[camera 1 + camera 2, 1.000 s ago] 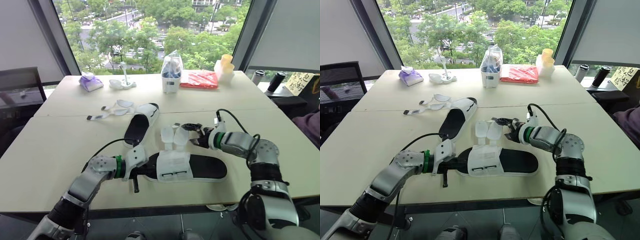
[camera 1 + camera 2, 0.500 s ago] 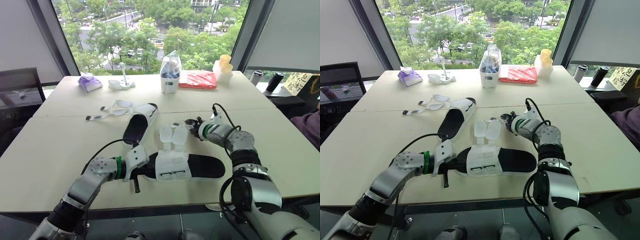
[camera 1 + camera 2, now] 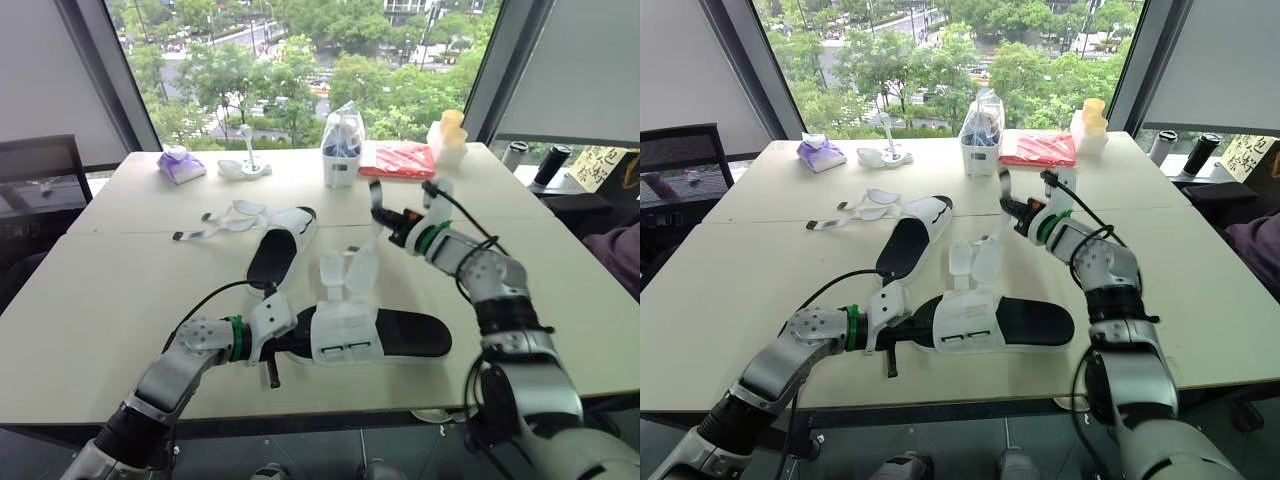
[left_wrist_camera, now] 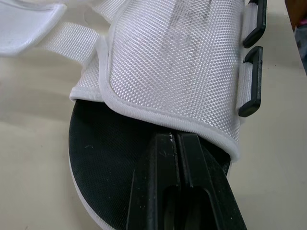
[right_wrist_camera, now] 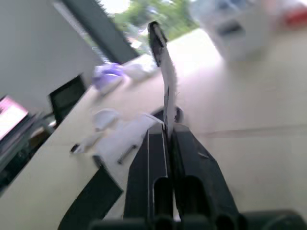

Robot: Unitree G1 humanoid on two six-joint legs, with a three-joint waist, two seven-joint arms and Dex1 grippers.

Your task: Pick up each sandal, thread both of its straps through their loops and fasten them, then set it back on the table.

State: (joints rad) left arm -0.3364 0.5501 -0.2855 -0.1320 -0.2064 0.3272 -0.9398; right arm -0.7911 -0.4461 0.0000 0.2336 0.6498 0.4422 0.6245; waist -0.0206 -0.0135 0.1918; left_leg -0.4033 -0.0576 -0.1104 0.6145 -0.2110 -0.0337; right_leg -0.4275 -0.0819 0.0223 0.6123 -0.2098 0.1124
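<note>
The sandal lies on the tabletop, its sole edge clamped by the closed left tool. The right tool, raised behind the sandal, pinches its strap. The other sandal lies just beyond.

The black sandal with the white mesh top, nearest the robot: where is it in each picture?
Left eye view: black sandal with the white mesh top, low centre.
Right eye view: sandal low centre too.
Left wrist view: sandal close up, right at the jaws.
Right wrist view: sandal beyond the white strap pinched in the jaws.
Shared landmark: its two black plastic loops.
</note>
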